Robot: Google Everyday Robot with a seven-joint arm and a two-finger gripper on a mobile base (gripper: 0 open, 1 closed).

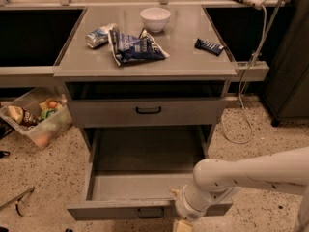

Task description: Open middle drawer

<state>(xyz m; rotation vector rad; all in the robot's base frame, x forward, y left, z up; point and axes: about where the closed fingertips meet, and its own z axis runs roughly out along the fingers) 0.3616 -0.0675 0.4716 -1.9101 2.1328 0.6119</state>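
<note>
The middle drawer [140, 185] is a shallow grey tray, pulled far out of the cabinet toward me and empty inside. Its flat front lies near the bottom of the view, with a small black bar handle [150, 212]. My white arm [251, 175] comes in from the right. My gripper [185, 224] is at the drawer's front edge, just right of the handle, mostly hidden under the wrist and cut off by the bottom of the view.
Above, another grey drawer [193, 111] with a black handle stands slightly out. The countertop holds a white bowl [155, 18], a blue chip bag [135, 46], a can [99, 35] and a dark bar [209, 46]. A plastic bin [36, 117] of food sits on the floor at left, a cable [246, 105] hangs at right.
</note>
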